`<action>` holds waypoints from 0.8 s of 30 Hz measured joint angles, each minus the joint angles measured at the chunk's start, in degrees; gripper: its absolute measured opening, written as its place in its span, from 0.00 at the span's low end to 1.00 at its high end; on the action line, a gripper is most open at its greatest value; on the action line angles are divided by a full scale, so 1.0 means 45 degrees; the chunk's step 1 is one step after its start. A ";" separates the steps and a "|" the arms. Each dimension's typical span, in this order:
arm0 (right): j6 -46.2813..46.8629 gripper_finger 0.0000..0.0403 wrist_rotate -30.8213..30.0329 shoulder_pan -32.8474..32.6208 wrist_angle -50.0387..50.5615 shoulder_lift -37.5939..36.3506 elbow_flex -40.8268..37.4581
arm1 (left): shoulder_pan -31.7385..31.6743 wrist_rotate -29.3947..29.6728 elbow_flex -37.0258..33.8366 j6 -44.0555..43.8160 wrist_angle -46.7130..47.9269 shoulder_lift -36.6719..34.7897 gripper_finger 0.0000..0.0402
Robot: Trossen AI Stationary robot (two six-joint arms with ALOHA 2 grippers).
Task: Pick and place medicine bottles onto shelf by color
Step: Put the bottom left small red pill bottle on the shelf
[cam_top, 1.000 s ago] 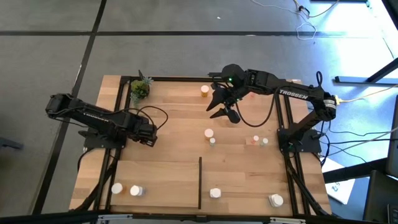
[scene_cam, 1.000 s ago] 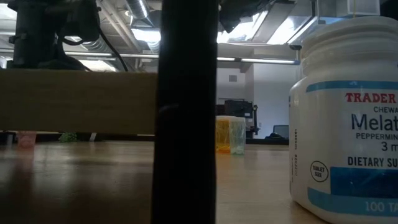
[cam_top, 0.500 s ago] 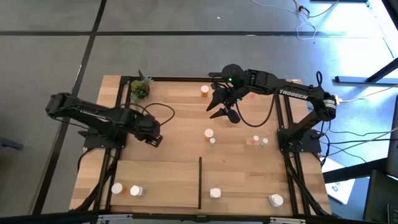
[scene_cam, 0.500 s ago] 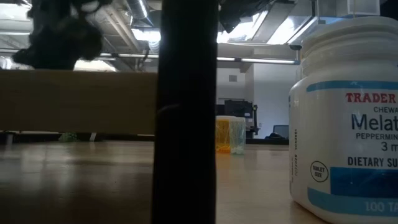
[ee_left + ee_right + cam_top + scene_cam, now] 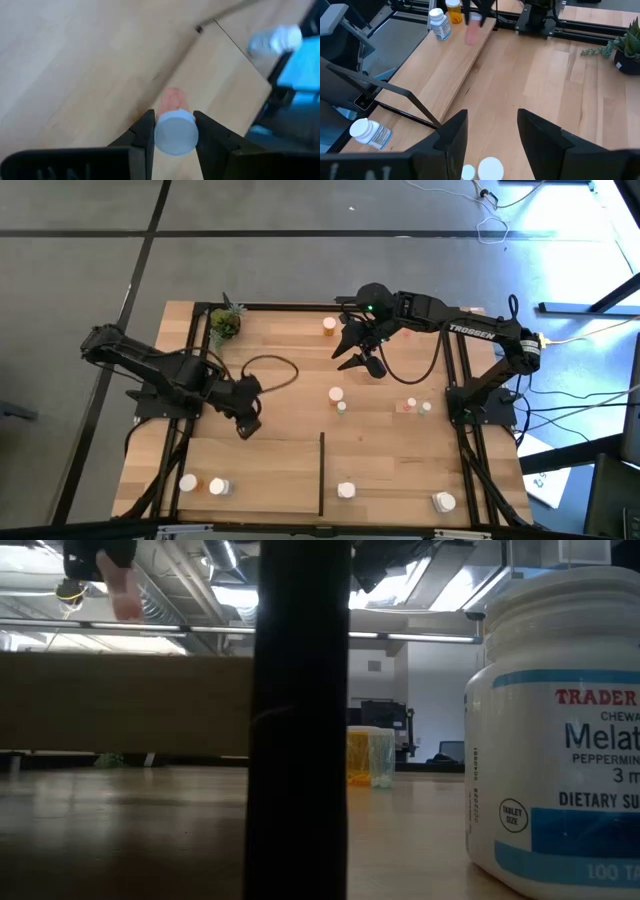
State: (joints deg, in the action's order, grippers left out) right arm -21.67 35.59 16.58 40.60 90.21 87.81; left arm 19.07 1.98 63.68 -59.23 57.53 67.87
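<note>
One small pink bottle [image 5: 173, 115], light, rigid, slick plastic, sits clamped under its cap in left tool [image 5: 174, 131]; right tool [image 5: 490, 131] hangs apart.

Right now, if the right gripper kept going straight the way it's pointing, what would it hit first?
Probably the two white-capped bottles showing between the right gripper's open fingers, one bigger than the other. Beyond them lies bare board; depth is hard to judge.

The light-wood shelf [image 5: 280, 470] carries scattered medicine bottles [image 5: 336, 394] — and a potted plant [image 5: 224, 324].
</note>
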 joint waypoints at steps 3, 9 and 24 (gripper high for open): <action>-0.0005 0.43 0.0000 0.0000 0.0000 0.0000 0.0001 | 0.0394 -0.0212 0.0257 0.0645 0.0075 0.0447 0.24; 0.0023 0.43 0.0000 0.0000 0.0000 0.0000 0.0000 | 0.1032 -0.0681 0.0860 0.1935 0.0052 0.1378 0.24; -0.0217 0.43 0.2685 0.0005 0.0068 0.0005 0.0000 | 0.3019 0.0127 0.4500 0.3949 0.2278 0.4187 0.24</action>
State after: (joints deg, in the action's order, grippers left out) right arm -22.65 47.67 16.60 40.91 90.24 87.81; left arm 32.65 2.55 83.93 -41.46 67.79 86.71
